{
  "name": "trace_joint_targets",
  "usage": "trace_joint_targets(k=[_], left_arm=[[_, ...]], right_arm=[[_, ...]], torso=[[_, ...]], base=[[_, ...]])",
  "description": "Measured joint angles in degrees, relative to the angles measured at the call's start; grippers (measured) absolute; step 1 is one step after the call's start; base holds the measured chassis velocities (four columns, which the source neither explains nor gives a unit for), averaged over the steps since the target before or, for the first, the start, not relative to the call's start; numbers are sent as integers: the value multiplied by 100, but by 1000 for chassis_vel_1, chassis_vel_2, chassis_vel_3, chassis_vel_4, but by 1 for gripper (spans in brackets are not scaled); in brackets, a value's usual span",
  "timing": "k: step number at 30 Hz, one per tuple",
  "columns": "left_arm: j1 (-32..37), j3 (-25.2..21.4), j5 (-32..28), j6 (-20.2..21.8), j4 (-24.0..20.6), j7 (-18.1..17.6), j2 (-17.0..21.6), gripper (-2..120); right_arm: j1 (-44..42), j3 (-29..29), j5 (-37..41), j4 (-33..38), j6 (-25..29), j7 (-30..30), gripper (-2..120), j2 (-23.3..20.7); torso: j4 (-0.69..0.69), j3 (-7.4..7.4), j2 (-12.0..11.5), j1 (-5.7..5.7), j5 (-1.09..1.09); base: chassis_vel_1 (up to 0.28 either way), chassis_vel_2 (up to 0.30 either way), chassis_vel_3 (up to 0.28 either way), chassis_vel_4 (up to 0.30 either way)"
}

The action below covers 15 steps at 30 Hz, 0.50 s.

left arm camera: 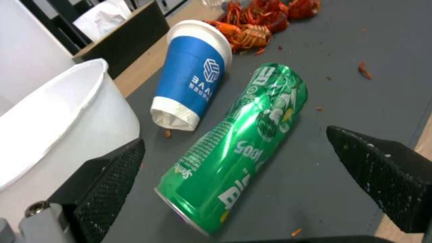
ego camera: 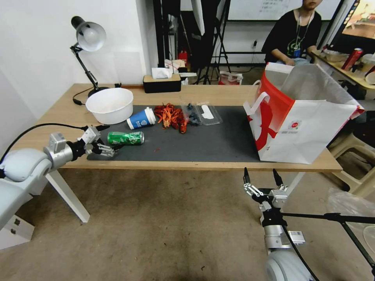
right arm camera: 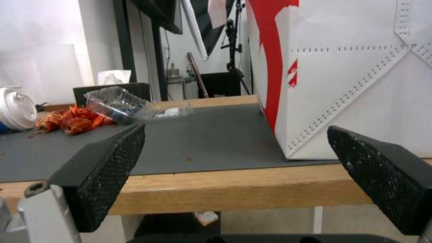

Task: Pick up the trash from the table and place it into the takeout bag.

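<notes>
The left gripper [ego camera: 104, 137] is at the near left corner of the dark grey mat [ego camera: 218, 140], just left of the green drink can [ego camera: 125, 138]. Its two fingers [left arm camera: 108, 182] are spread wide and hold nothing; in the left wrist view the can [left arm camera: 234, 152] lies on its side between them, not touched by either. The can is dented. Just beyond it the blue paper cup [ego camera: 141, 118] also lies on its side, with the white lid pointing to the right. Behind the cup, to the left, a white bowl [ego camera: 109, 105] stands on the table [ego camera: 218, 93]. To the right of the cup there is a heap of red crayfish shells [ego camera: 171, 116], then a clear plastic box [ego camera: 201, 114] lying open.

The takeout bag [ego camera: 300, 121] stands upright at the right end of the table, partly on the mat, its mouth open. The right gripper [ego camera: 261, 179] is held level just short of the near table edge, in front of the bag, also spread apart and empty.
</notes>
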Motion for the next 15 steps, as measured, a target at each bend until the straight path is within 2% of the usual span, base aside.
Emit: trace_joint_targets(k=[4, 15], left_arm=[[-480, 354, 121, -62, 300, 226, -141, 100], [-1189, 995, 173, -84, 806, 660, -266, 99]], right_arm=[[-23, 37, -1, -19, -1, 6, 100, -15], [-48, 95, 8, -53, 20, 19, 100, -3]], torso=[[-3, 0, 0, 0, 0], [-2, 0, 0, 0, 0]], base=[[0, 0, 0, 0], [0, 0, 0, 0]])
